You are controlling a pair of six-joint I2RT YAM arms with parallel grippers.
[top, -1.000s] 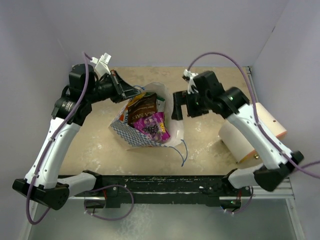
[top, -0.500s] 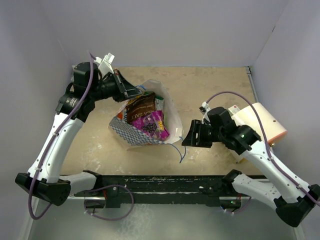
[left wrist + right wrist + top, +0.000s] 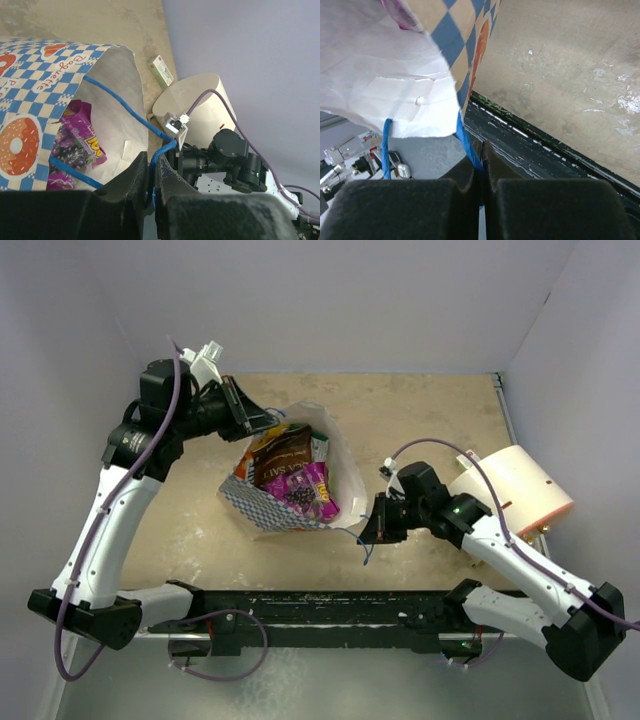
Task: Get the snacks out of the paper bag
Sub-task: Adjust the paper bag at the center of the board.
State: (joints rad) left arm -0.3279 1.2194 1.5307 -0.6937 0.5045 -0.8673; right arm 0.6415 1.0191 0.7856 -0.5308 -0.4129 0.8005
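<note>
The paper bag (image 3: 258, 508) stood upright left of centre in the top view, with its checkered band toward the lower left and its mouth gaping upward. Most of the snacks (image 3: 298, 480) were inside it, a magenta-purple packet (image 3: 310, 496) and a dark brown pouch (image 3: 284, 452) on top of the pile. A small pale green packet (image 3: 161, 71) lay out on the surface (image 3: 430, 420) beside the cream cylinder (image 3: 512, 492).

My left fingers (image 3: 263, 423) sat at the upper left rim of the mouth, drawn nearly together on the upper string handle (image 3: 161, 149). A thin gap showed beside the string, so I judged that hold the weaker one. My right fingers (image 3: 368, 531), lower right of the bag, were pressed fully together on the lower string handle (image 3: 468, 145).

Several things worried me. The string was thin and could slide out of the looser left pinch the moment I put load on it, letting the mouth flop closed. If I spread the arms too hard, a handle could rip through the paper at its knot hole, which the right wrist view showed close to the paper's edge. The bag looked light, so tipping it might dump everything at once, with packets skidding toward the black rail at the bottom of the frame, just by my right fingers. And with both pairs of fingers busy, I had none free to pick out a packet.
</note>
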